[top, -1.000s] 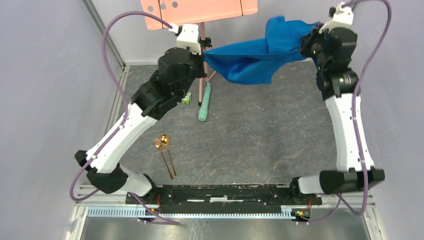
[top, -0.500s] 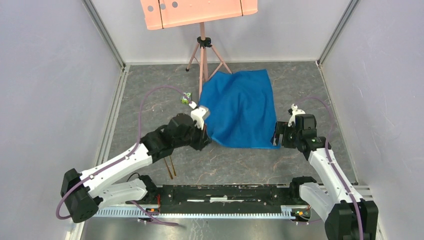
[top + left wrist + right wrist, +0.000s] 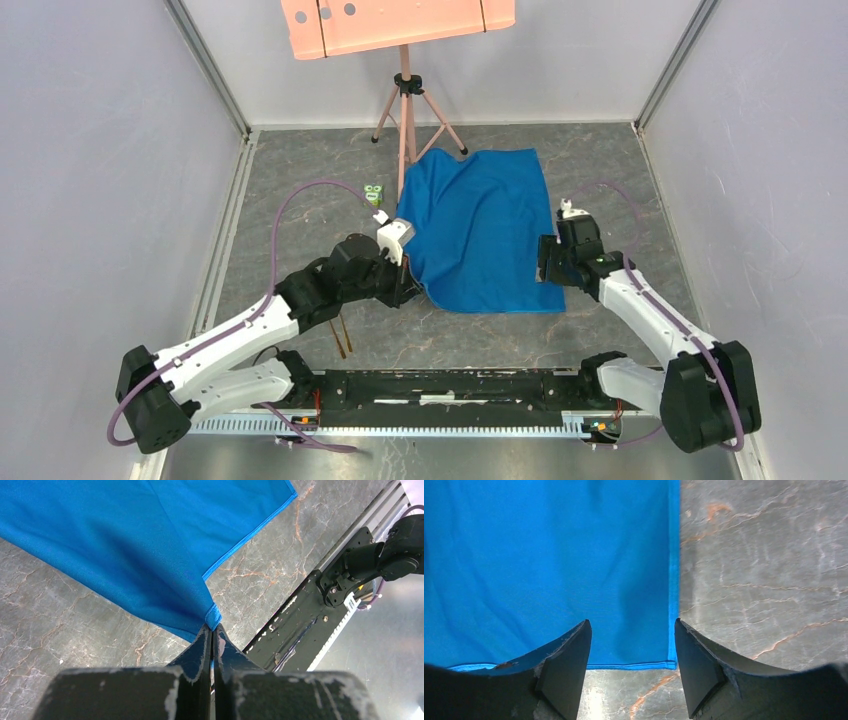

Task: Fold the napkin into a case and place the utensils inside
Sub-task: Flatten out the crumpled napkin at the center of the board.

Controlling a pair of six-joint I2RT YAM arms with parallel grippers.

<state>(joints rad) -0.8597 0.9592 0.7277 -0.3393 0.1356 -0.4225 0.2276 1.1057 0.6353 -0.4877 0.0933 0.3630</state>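
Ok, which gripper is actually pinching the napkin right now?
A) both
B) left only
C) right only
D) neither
B: the left gripper is shut on a corner of the napkin, while the right gripper stands open over another corner, its fingers wide apart and clamping nothing.

I am seeing the tripod (image 3: 405,110) crowding the far-left corner of the napkin (image 3: 480,230), while bare counter (image 3: 600,150) is lying open right of it, toward the wall (image 3: 740,150).
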